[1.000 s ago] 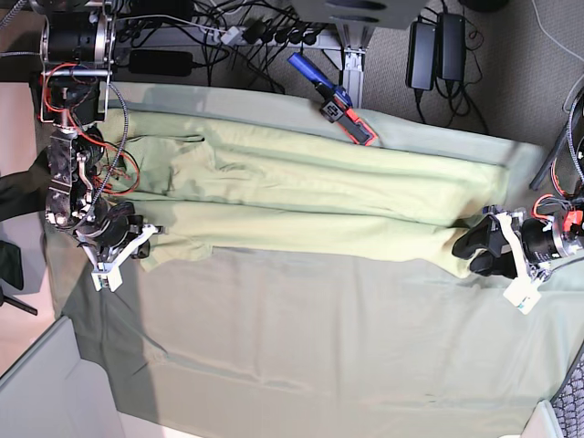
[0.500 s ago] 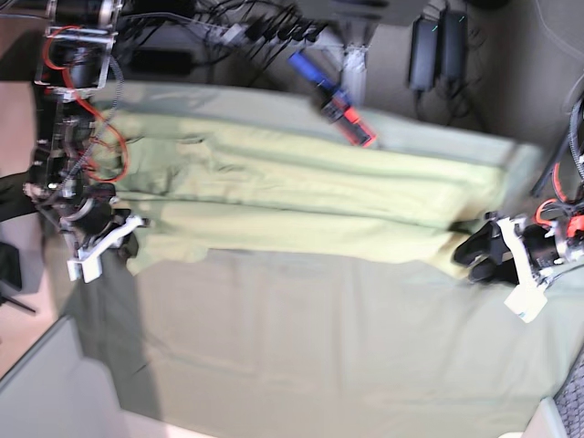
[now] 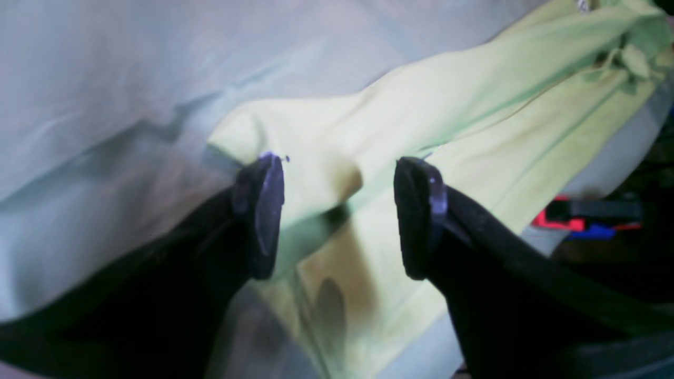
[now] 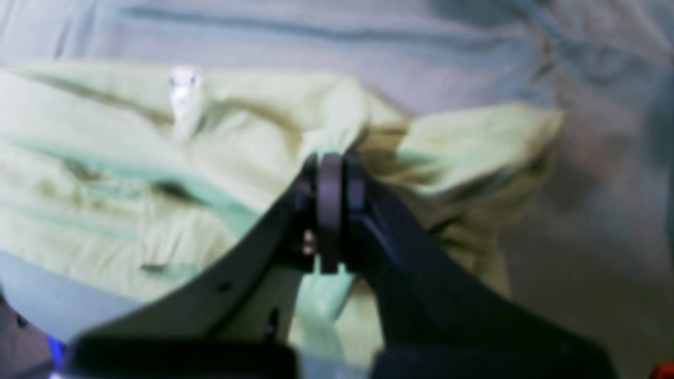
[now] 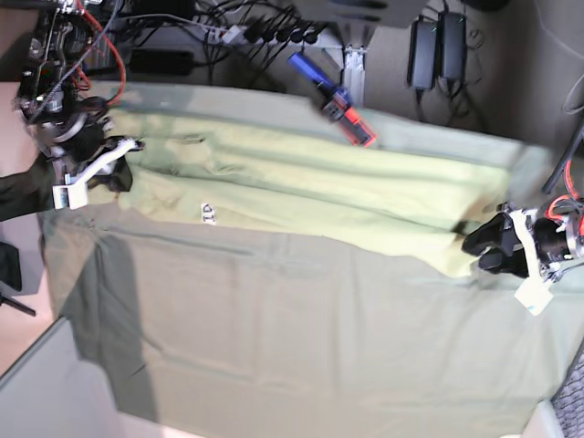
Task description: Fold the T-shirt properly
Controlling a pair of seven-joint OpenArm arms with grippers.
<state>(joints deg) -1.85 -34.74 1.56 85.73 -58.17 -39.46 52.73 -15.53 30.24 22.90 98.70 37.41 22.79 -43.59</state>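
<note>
The light olive T-shirt (image 5: 301, 192) lies in a long band across the grey-green tablecloth (image 5: 319, 347), with its white tag (image 5: 208, 213) facing up. My right gripper (image 5: 111, 172), at the base view's left end, is shut on a pinch of shirt fabric (image 4: 337, 131); the tag (image 4: 183, 95) shows to the right of it. My left gripper (image 5: 479, 248) is at the shirt's other end. In the left wrist view it is open (image 3: 339, 216), its fingertips (image 3: 260, 210) apart over the shirt's corner (image 3: 316, 158).
A blue and red tool (image 5: 342, 109) lies at the cloth's back edge and also shows in the left wrist view (image 3: 579, 221). Power adapters (image 5: 436, 50) and cables sit behind the table. A dark garment (image 5: 18, 192) hangs at the left edge.
My right gripper has moved toward the back of the table, pulling the shirt's end with it; the white tag has come into view. My left gripper has stayed at the shirt's other end.
</note>
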